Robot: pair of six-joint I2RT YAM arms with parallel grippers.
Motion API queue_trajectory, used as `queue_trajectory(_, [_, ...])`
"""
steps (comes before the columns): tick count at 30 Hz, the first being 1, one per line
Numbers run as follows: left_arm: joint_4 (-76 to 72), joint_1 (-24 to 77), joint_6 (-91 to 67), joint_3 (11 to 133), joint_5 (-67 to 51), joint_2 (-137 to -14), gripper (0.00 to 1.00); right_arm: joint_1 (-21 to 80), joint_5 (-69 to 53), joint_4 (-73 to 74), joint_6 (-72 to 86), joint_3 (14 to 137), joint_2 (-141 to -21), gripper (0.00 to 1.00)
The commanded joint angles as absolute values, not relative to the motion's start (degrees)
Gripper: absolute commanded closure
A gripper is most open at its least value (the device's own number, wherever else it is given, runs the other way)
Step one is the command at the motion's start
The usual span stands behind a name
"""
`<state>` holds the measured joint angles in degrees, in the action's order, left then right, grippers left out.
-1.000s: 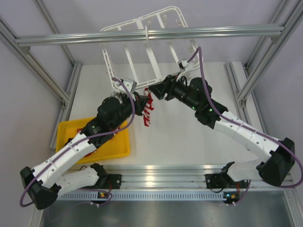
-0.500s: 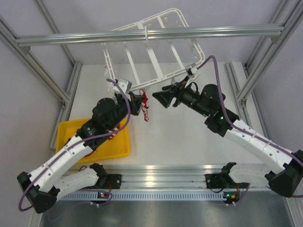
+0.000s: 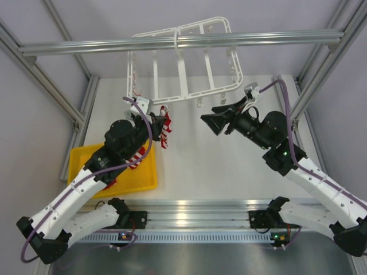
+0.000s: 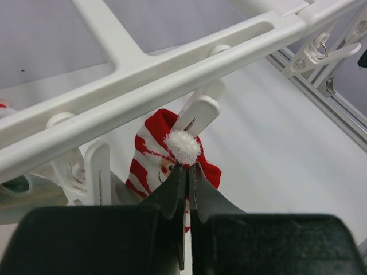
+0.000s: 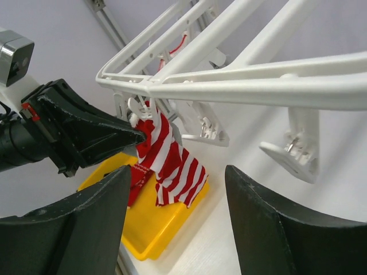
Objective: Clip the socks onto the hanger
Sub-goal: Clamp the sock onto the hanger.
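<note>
a: hanger (image 3: 183, 77) hangs tilted over the far half of the tabletop (image 3: 218, 172), below the aluminium rail (image 3: 258, 39). where is the sock?

b: sock (image 4: 150, 163) dangles under the hanger's near-left corner, over the tabletop's left side. left jaws are together, pinching it just under its white pompom (image 4: 182, 146), which touches the tip of a clip (image 4: 199, 112). cannot tell whether the clip bites the fabric.

a: right jaws?

b: apart, holding nothing, over the middle of the tabletop. they face the sock and are well apart from it.

a: judgement on the step: the right jaws should squeeze that clip's tails open while the left feeds the cuff edge deep into the mouth. release the clip first, the sock last. keep the push gentle, since the frame looks free to swing.

b: in the way: a neighbouring clip (image 4: 97, 172) hangs just beside the sock and could snag it. the left jaws crowd the clip's near side, so approach from the right. yellow tray (image 3: 148, 177), near-left corner, holds another sock (image 3: 136, 157), not obstructing.
</note>
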<state>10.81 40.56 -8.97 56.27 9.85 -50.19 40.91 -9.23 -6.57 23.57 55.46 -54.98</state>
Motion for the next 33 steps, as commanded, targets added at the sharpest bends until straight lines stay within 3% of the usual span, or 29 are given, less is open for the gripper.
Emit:
queue_trajectory(1, [11.6, 40.1, -7.9, 58.5, 9.1, -48.6, 1.00, 39.5, -8.9, -9.4, 22.5, 55.6, -54.8, 0.34])
queue_trajectory(10, [12.7, 40.0, -6.9, 59.1, 7.2, -48.3, 1.00, 39.2, -11.5, -18.2, 23.1, 57.4, -61.4, 0.35])
queue_trajectory(17, [13.9, 39.8, -6.6, 59.1, 6.9, -47.7, 1.00, 39.3, -4.7, -20.9, 23.7, 59.8, -65.6, 0.37])
queue_trajectory(19, [14.3, 39.8, -6.5, 59.0, 6.5, -47.5, 1.00, 39.3, -4.5, -21.5, 23.7, 60.2, -66.1, 0.44])
queue_trajectory(23, [14.8, 39.7, -6.1, 58.4, 5.3, -46.7, 1.00, 39.3, -7.9, -21.7, 24.2, 61.0, -66.3, 0.70])
queue_trajectory(29, [15.9, 39.7, -5.6, 58.4, 2.4, -45.5, 1.00, 39.3, -10.8, -20.2, 25.1, 60.4, -64.9, 0.98])
queue_trajectory(31, [15.7, 39.7, -4.9, 58.5, 0.4, -44.8, 0.93, 39.4, -11.0, -19.7, 25.7, 60.3, -64.3, 1.00])
queue_trajectory(33, [15.3, 39.7, -3.9, 58.8, -4.2, -43.6, 0.78, 39.4, -12.5, -19.4, 27.2, 60.4, -64.2, 1.00])
